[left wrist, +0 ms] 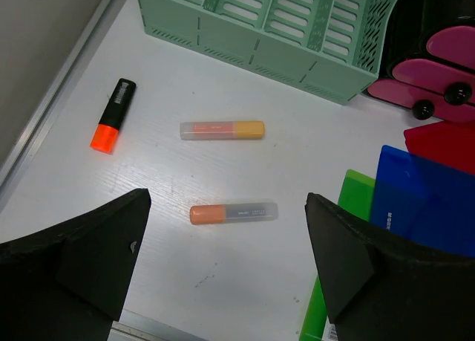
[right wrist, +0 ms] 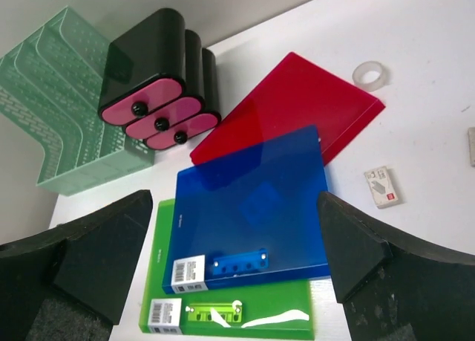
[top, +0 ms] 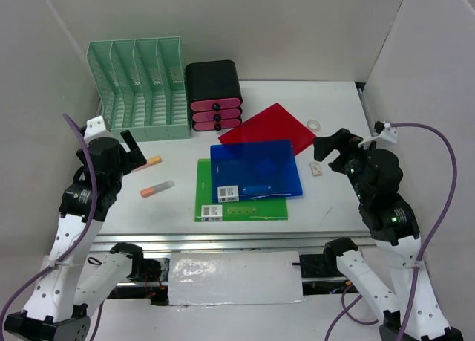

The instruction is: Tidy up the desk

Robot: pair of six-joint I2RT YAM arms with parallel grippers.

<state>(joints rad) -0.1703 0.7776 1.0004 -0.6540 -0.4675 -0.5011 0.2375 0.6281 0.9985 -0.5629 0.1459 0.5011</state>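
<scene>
White arms (top: pixel 67 237), black left tool (left wrist: pixel 228 201) and right tool (right wrist: pixel 236 198) (purple cables (top: pixel 439 200) alongside)

Probably a robotics lab: white panels (top: pixel 297 29) wall the desk (top: pixel 171 207), robot arms (top: pixel 82 200) at its edge.

White desk (top: pixel 334 200); mint-green slotted rack (top: pixel 145 88); black box (top: pixel 211 77), pink fronts; red folder (top: pixel 271 125); blue folder (top: pixel 256 166); green folder (top: pixel 252 209).

The desk (top: pixel 334 103) — flat, white, white-walled on three sides, silver rail in front.
</scene>
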